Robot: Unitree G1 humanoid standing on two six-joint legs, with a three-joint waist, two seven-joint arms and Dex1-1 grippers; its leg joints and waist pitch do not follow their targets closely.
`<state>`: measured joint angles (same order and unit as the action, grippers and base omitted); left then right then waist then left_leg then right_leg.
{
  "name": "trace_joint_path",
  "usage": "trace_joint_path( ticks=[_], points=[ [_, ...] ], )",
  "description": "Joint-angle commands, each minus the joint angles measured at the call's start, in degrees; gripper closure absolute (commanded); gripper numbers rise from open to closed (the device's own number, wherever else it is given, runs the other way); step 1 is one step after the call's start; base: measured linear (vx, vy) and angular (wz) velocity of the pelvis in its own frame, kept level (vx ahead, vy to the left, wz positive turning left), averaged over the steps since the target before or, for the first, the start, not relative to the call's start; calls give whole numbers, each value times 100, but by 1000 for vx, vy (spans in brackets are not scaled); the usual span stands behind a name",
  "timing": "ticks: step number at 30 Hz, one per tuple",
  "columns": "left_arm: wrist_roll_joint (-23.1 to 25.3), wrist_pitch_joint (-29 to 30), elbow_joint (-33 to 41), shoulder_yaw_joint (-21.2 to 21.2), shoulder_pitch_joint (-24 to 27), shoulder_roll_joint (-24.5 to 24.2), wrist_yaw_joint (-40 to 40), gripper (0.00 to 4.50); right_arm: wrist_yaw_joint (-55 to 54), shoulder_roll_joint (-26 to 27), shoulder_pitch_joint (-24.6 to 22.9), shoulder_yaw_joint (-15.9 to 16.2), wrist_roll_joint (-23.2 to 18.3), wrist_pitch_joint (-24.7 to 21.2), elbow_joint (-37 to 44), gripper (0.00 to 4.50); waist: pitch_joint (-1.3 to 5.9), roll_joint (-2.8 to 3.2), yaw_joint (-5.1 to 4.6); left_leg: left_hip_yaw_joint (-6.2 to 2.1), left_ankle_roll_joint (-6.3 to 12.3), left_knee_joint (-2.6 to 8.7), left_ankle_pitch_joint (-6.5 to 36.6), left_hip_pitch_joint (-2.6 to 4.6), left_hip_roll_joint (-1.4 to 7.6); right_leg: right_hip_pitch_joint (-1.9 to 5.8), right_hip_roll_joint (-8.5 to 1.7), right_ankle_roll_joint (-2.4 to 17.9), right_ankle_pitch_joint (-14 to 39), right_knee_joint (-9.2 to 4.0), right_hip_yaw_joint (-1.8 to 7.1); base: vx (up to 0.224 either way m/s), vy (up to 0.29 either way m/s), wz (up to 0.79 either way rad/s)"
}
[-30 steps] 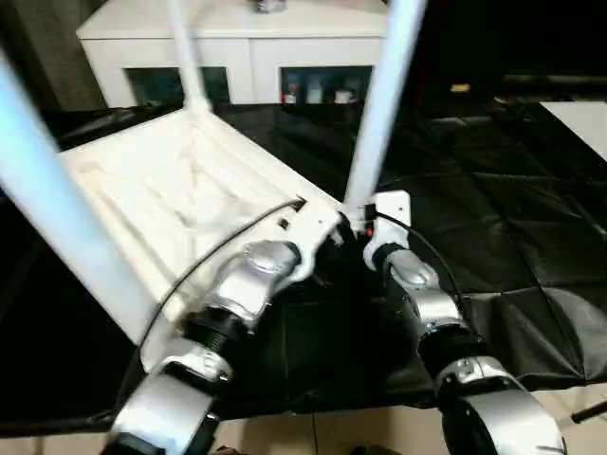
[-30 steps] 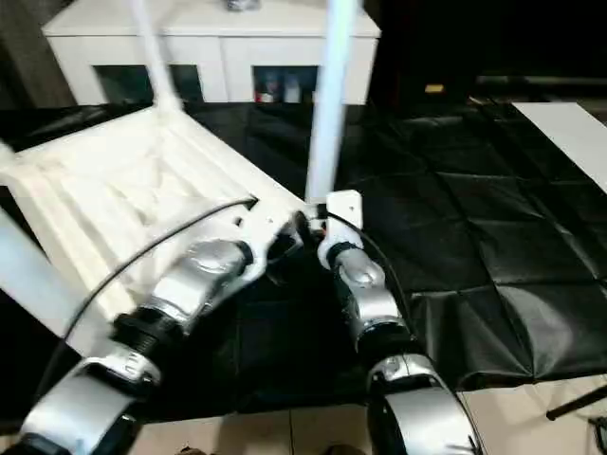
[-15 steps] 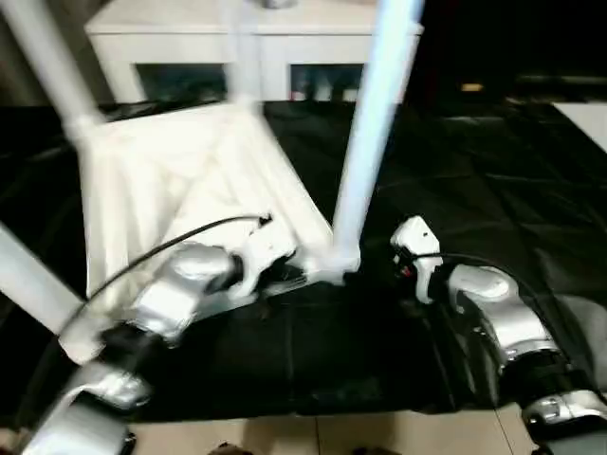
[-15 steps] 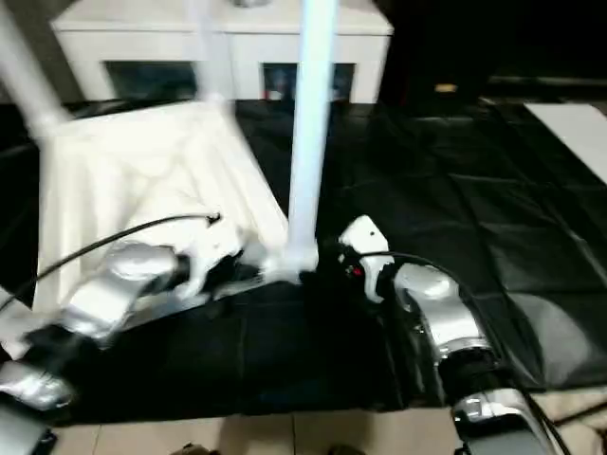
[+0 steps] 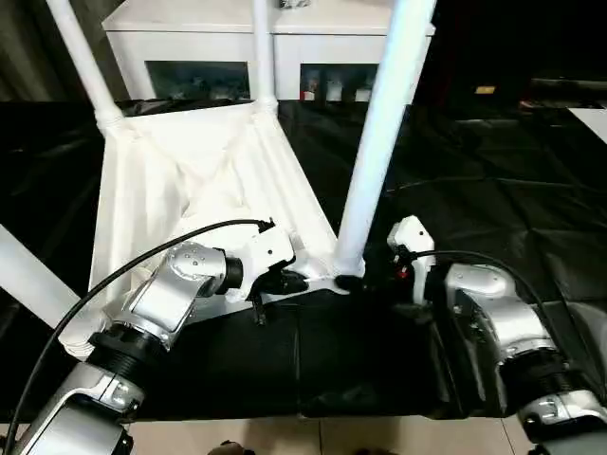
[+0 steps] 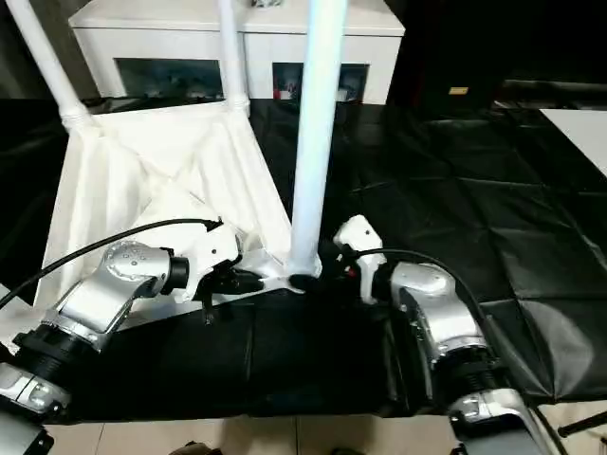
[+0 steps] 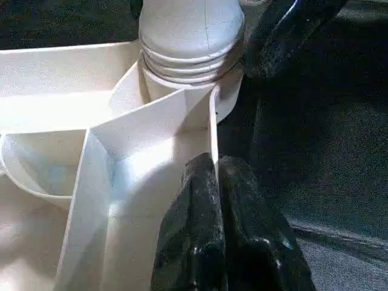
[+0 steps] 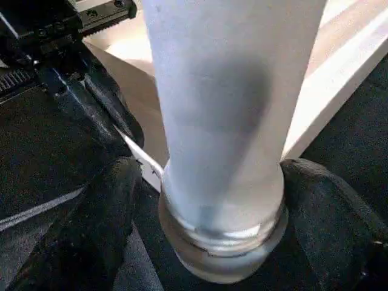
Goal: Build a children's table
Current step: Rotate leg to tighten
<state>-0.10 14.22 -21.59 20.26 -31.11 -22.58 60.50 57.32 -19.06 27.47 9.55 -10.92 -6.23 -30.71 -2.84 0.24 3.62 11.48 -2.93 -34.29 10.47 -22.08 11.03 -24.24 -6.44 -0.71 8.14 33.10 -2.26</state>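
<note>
The left gripper [image 5: 302, 282] fingers pinch the tabletop [image 5: 180, 180] rim, while the right gripper [image 8: 212, 242] fingers, apart, seemingly touch the near leg [image 5: 379, 142].

White ribbed plastic tabletop [image 5: 180, 180]; white tapered tube legs [image 5: 379, 142]; creased black plastic floor sheet [image 5: 493, 190]; black end-effector fingers [image 7: 212, 242].

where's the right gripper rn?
In the eye views the right gripper sits at the tabletop's near right corner, fingers either side of the base of the leg there, next to the left gripper.
</note>
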Motion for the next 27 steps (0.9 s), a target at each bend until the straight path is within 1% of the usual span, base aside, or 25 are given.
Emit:
trace_joint_path(
  ticks=[1, 3, 5, 6, 7, 9, 11, 13, 14, 15, 17, 19, 20, 21, 22, 23, 24, 25, 26, 27],
  points=[
    [-19, -27, 220, 138, -1, 70, 127, 450, 67, 22, 156, -84, -34, -29, -169, 64, 411, -13, -17, -47, 250, 450, 1320, 139, 169, 280, -110, 1502, 958, -228, 101, 0, 0, 0],
    [-15, -27, 221, 137, 2, 72, 127, 450, 89, 48, 187, -108, -67, -50, -223, 93, 410, -27, -16, -44, 221, 449, 1378, 148, 168, 275, -113, 1472, 1053, -236, 104, 0, 0, 0],
    [4, -31, 213, 135, 16, 76, 99, 450, 97, 90, 271, -114, -55, -14, -394, 100, 409, -34, -19, -51, 214, 453, 1346, 135, 169, 282, -117, 1459, 1079, -234, 102, 0, 0, 0],
    [7, -29, 219, 136, 26, 73, 96, 450, 94, 94, 297, -105, -34, 8, -448, 100, 408, -26, -18, -51, 206, 452, 1344, 138, 169, 277, -118, 1455, 1099, -236, 101, 0, 0, 0],
    [9, -28, 221, 136, 29, 73, 95, 450, 97, 94, 307, -101, -28, 18, -468, 119, 412, -23, -10, -47, 206, 447, 1318, 149, 170, 272, -111, 1451, 1058, -233, 103, 0, 0, 0],
    [10, -19, 235, 128, 45, 76, 81, 450, 109, 93, 356, -98, -8, 58, -560, 144, 417, -48, -8, -50, 232, 445, 1241, 135, 169, 286, -115, 1471, 985, -215, 99, 0, 0, 0],
    [7, -15, 243, 118, 66, 72, 67, 450, 147, 101, 390, -114, -6, 74, -641, 145, 417, -46, -4, -45, 269, 437, 1188, 137, 169, 283, -117, 1486, 955, -210, 97, 0, 0, 0],
    [15, -13, 254, 120, 89, 51, 70, 450, 158, 111, 417, -132, -3, 107, -720, 175, 417, -46, -6, -46, 275, 436, 1185, 131, 168, 289, -116, 1483, 966, -210, 97, 0, 0, 0],
    [14, -8, 258, 119, 92, 48, 72, 450, 165, 113, 418, -135, -10, 105, -727, 175, 414, -64, -6, -44, 279, 437, 1196, 128, 168, 288, -117, 1477, 989, -216, 96, 0, 0, 0],
    [9, 8, 275, 116, 108, 34, 80, 450, 180, 128, 420, -142, -28, 106, -752, 177, 419, -56, -2, -47, 288, 434, 1171, 132, 171, 292, -125, 1482, 986, -209, 97, 0, 0, 0],
    [9, 20, 280, 115, 117, 27, 82, 450, 169, 139, 416, -151, -36, 113, -765, 179, 417, -64, -4, -44, 299, 432, 1150, 124, 167, 293, -121, 1476, 985, -209, 97, 0, 0, 0],
    [23, 64, 267, 112, 140, 22, 53, 450, -16, 215, 410, -236, -69, 141, -818, 180, 420, -58, -8, -47, 303, 431, 1120, 125, 168, 291, -119, 1483, 967, -204, 94, 0, 0, 0],
    [40, 116, 230, 114, 151, 49, 0, 450, -499, 358, 471, -401, -73, 220, -984, 180, 420, -53, -8, -44, 294, 430, 1118, 131, 169, 283, -124, 1484, 969, -206, 98, 0, 0, 0],
    [61, 197, 181, 113, 160, 109, -96, 450, -1155, 558, 540, -634, -108, 305, -1179, 180, 408, -22, -48, -49, 194, 448, 1234, 119, 164, 281, -132, 1459, 1114, -224, 105, 0, 0, 0],
    [78, 234, 144, 116, 155, 157, -163, 450, -1489, 664, 572, -753, -139, 299, -1270, 181, 408, -22, -48, -49, 194, 448, 1234, 119, 164, 281, -132, 1459, 1114, -224, 105, 0, 0, 0],
    [118, 321, 52, 124, 137, 277, -325, 450, -2273, 915, 647, -1033, -217, 273, -1482, 181, 393, -21, -109, -68, 88, 478, 1375, 102, 157, 284, -125, 1405, 1293, -238, 97, 0, 0, 0],
    [160, 368, -18, 135, 110, 364, -447, 450, -2618, 1014, 661, -1102, -206, 229, -1558, 181, 380, -25, -162, -88, -43, 503, 1607, 106, 151, 275, -134, 1310, 1636, -271, 90, 0, 0, 0],
    [316, 412, -267, 162, 5, 601, -842, 450, -3186, 1213, 675, -1124, -101, 287, -1698, 181, 373, 15, -195, -111, -148, 514, 1852, 126, 145, 265, -129, 1206, 1941, -296, 79, 0, 0, 0],
    [397, 421, -413, 167, -57, 723, -1062, 450, -3388, 1322, 691, -1138, -88, 304, -1748, 181, 363, 4, -214, -107, -187, 521, 1977, 139, 145, 241, -119, 1152, 2073, -331, 78, 0, 0, 0],
    [441, 434, -503, 164, -95, 799, -1199, 450, -3504, 1393, 705, -1148, -83, 311, -1776, 181, 353, 6, -231, -110, -240, 518, 2253, 177, 141, 204, -117, 1077, 2308, -382, 78, 0, 0, 0]
  ],
)
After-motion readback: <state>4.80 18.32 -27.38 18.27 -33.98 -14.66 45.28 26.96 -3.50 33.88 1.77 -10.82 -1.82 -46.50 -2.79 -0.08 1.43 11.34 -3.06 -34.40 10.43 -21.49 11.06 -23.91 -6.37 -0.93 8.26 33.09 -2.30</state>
